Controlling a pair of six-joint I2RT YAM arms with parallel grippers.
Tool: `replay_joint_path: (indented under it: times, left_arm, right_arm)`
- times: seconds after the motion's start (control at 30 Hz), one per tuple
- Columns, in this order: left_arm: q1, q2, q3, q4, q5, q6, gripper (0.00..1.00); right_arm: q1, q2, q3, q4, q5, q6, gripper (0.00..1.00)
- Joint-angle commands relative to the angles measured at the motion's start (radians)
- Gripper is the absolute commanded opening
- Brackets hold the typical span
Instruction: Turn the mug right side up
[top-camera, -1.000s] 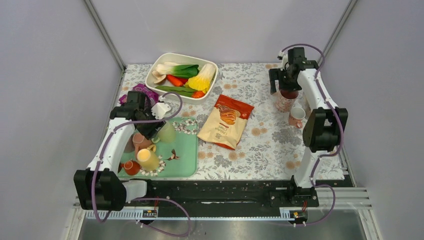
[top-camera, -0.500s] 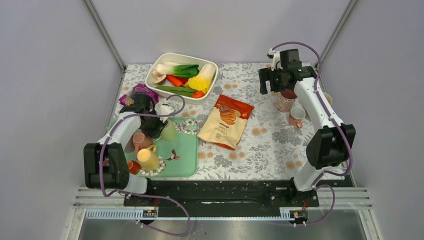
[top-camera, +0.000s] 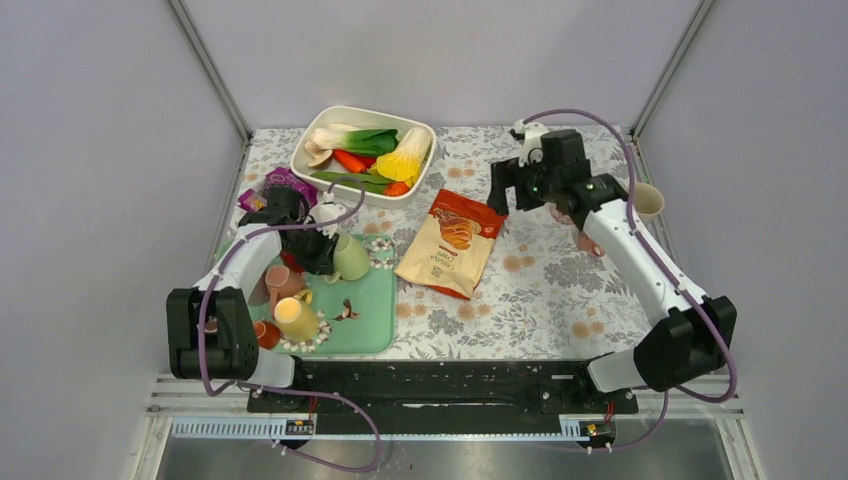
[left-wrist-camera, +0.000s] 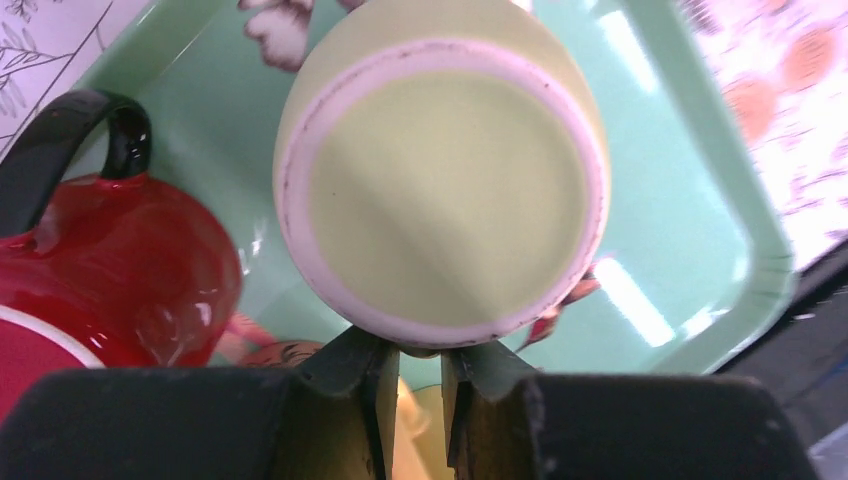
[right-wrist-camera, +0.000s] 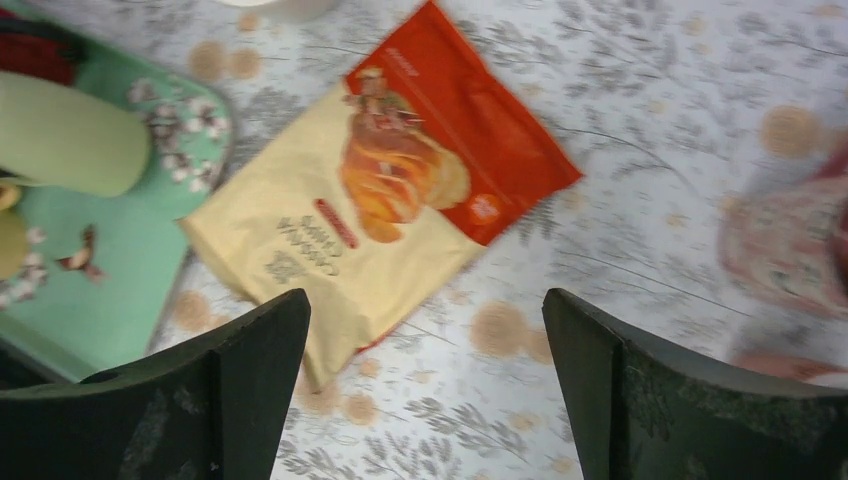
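Green mug (left-wrist-camera: 445, 190) in tight left pincer (left-wrist-camera: 419, 352)

Flowery table (top-camera: 530, 290) with things on it.
A green tray (top-camera: 372, 308) sat near left, a white dish (top-camera: 300, 157) far back, a snack bag (top-camera: 452, 243) in the middle.

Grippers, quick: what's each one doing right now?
Left gripper: closed on the pale green mug.
Right gripper: open, holding nothing.

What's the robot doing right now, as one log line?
left gripper: shut on green mug, tilted over tray | right gripper: open, empty
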Motion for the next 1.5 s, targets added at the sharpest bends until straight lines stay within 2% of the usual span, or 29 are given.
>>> replay_joint_path:
  times: [0.0, 0.07, 0.23, 0.37, 0.43, 0.63, 0.83, 0.9, 1.0, 1.07, 1.1, 1.13, 1.17, 1.27, 1.33, 1.4, 1.47]
  left_arm:
    - [0.003, -0.111, 0.103, 0.027, 0.238, -0.165, 0.0]
    - [0.003, -0.137, 0.117, 0.028, 0.282, -0.202, 0.0]
    - [0.003, -0.199, 0.145, 0.05, 0.372, -0.287, 0.0]
    - [0.003, -0.23, 0.202, 0.054, 0.504, -0.385, 0.0]
    - [0.003, -0.246, 0.228, 0.064, 0.551, -0.432, 0.0]
    - [-0.072, -0.31, 0.241, 0.13, 0.595, -0.521, 0.0]
    - [-0.143, -0.337, 0.209, 0.198, 0.631, -0.585, 0.0]
    - [-0.162, -0.331, 0.201, 0.201, 0.626, -0.586, 0.0]
    - [-0.165, -0.321, 0.192, 0.186, 0.604, -0.553, 0.0]
    - [-0.166, -0.316, 0.203, 0.144, 0.568, -0.503, 0.0]
    - [-0.165, -0.317, 0.208, 0.122, 0.538, -0.471, 0.04]
    - [-0.165, -0.323, 0.214, 0.099, 0.501, -0.44, 0.18]
    - [-0.165, -0.333, 0.214, 0.081, 0.453, -0.408, 0.35]
    - [-0.164, -0.367, 0.209, 0.019, 0.316, -0.309, 0.68]
    - [-0.164, -0.388, 0.203, -0.026, 0.231, -0.251, 0.98]
    - [-0.162, -0.409, 0.185, -0.043, 0.145, -0.217, 0.99]
    - [-0.162, -0.429, 0.15, -0.044, 0.092, -0.189, 0.99]
  right_arm:
    - [0.121, -0.097, -0.16, 0.29, -0.167, 0.15, 0.97]
    - [0.173, -0.112, -0.221, 0.405, -0.207, 0.234, 0.99]
    - [0.273, -0.095, -0.381, 0.814, -0.323, 0.49, 0.99]
    - [0.337, -0.049, -0.434, 1.055, -0.363, 0.637, 1.0]
    - [0.352, -0.021, -0.428, 1.125, -0.386, 0.69, 0.99]
    - [0.385, 0.033, -0.361, 1.181, -0.401, 0.774, 1.0]
    - [0.396, 0.098, -0.321, 1.37, -0.494, 0.934, 0.98]
    - [0.395, 0.104, -0.313, 1.438, -0.519, 0.98, 0.88]
    - [0.394, 0.082, -0.311, 1.499, -0.531, 0.992, 0.45]
    - [0.385, 0.036, -0.325, 1.471, -0.513, 0.952, 0.19]
    - [0.377, 0.01, -0.331, 1.427, -0.501, 0.914, 0.1]
    - [0.367, -0.016, -0.336, 1.364, -0.483, 0.869, 0.02]
    - [0.35, -0.045, -0.34, 1.295, -0.464, 0.822, 0.0]
    - [0.282, -0.125, -0.354, 1.081, -0.435, 0.688, 0.0]
    - [0.224, -0.166, -0.339, 0.873, -0.408, 0.559, 0.0]
    - [0.192, -0.174, -0.259, 0.549, -0.301, 0.351, 0.0]
    - [0.186, -0.152, -0.184, 0.261, -0.091, 0.18, 0.0]
